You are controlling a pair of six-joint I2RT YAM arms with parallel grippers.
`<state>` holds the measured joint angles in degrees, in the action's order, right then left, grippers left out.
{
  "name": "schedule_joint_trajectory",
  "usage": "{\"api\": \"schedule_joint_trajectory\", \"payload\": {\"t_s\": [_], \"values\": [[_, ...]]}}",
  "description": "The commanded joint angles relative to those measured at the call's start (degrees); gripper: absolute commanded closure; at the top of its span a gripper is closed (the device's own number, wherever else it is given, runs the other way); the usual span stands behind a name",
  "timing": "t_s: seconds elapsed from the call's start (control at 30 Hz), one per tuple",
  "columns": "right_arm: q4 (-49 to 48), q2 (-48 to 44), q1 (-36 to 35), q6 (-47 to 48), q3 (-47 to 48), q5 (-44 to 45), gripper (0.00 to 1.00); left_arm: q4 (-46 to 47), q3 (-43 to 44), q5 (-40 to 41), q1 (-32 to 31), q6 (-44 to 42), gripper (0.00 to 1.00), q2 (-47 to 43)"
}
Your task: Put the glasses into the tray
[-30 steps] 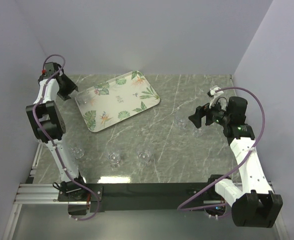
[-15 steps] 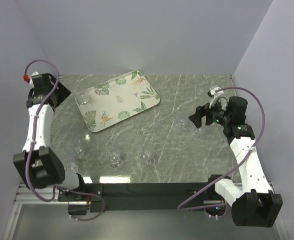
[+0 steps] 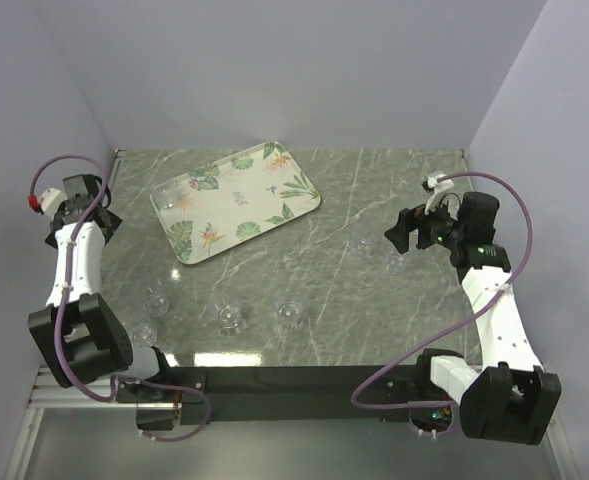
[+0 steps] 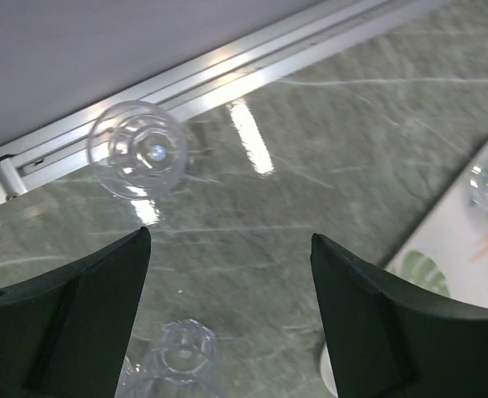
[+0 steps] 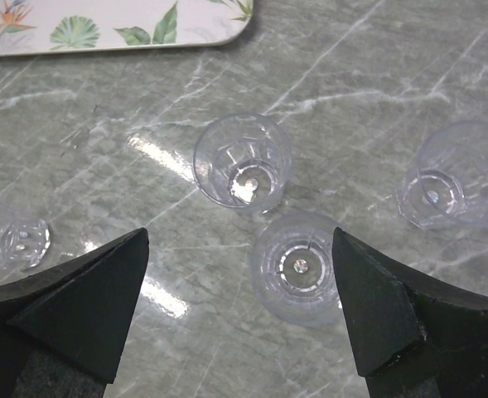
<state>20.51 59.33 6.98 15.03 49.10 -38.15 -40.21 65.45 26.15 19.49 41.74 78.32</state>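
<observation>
Glasses [image 3: 231,317] are what must be moved, and most are not yet home. They stand scattered across the grey marbled bench [image 3: 334,330]: a pair at front-left, two at front-centre, more on the right. The leaf-printed tray [image 3: 244,205] lies at the back left and holds a single glass [image 3: 170,200] near its left end.

The left arm [image 3: 71,255] is folded against the left wall. Its jaws are wide apart and empty, looking down on a glass [image 4: 137,149] beside the metal rail [image 4: 252,66]. The right arm [image 3: 496,305] hovers over the cluster on the right with its jaws likewise apart and empty. One glass [image 5: 244,162] sits just ahead of the gap.

I judge this a reach between placements. Next, an arm must centre its jaws on one glass, descend and close without knocking a neighbour.

A second ago the left arm stood by the tray's left end; it has since swung back toward the wall. The right arm has barely shifted, and the glasses have not moved.
</observation>
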Motion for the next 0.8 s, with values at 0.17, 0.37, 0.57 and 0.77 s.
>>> {"api": "schedule_joint_trajectory", "payload": {"t_s": [0.17, 0.37, 0.57, 0.77], "values": [[-2.23, 0.96, 3.21, 0.09, -0.41, -1.49, 0.03, 0.13, 0.37, 0.74, 5.12, -0.51, 0.19, 6.47], [-2.23, 1.23, 3.56, -0.09, -0.41, -2.37, 0.03, 0.56, 2.48, 0.39, 5.39, -2.18, 0.26, 10.79], [-2.23, 1.23, 3.65, -0.17, -0.32, -2.72, 0.03, 1.00, 3.10, 1.71, 5.39, -3.06, 0.33, 13.95], [-2.23, 1.23, 3.74, -0.17, -0.32, -2.80, 0.03, 1.97, 3.72, 2.50, 5.48, -4.38, 0.45, 17.12]]}}
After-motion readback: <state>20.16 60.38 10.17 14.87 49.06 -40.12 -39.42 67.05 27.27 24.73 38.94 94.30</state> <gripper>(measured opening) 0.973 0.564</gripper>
